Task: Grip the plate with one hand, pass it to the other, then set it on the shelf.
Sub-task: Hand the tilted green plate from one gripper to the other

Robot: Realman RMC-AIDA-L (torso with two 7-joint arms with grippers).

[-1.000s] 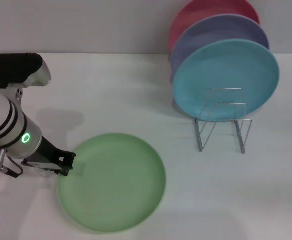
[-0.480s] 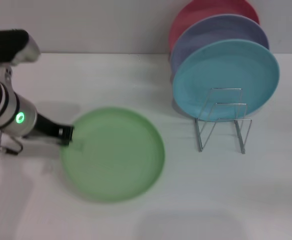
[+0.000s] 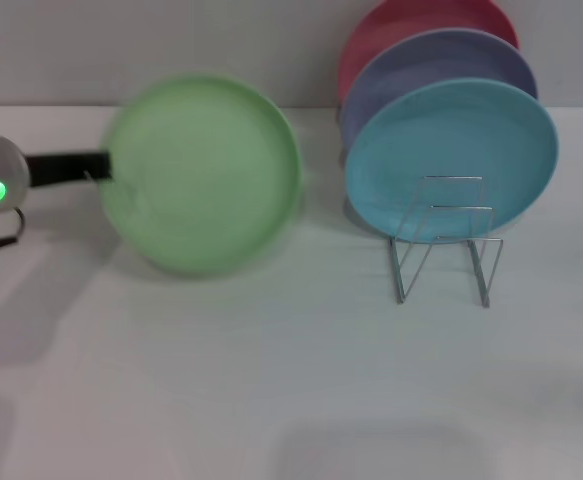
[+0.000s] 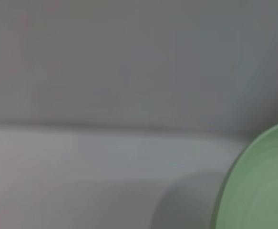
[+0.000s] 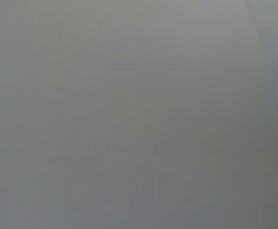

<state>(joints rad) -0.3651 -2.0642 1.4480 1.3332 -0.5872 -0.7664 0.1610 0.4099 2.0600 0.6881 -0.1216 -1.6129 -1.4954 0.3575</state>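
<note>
White tabletop (image 3: pixel 271 380), plain grey wall (image 3: pixel 171 50) behind, soft even light

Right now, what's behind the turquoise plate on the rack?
Behind the turquoise plate in the rack stand a lavender plate and then a pink plate; only their upper edges show.

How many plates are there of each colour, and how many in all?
Light green plate, held at its edge by the left claw: 1
Turquoise-blue plate, standing in the wire rack: 1
Lavender plate, behind it: 1
Pink-red plate, at the back: 1
Total: 4 plates
</note>
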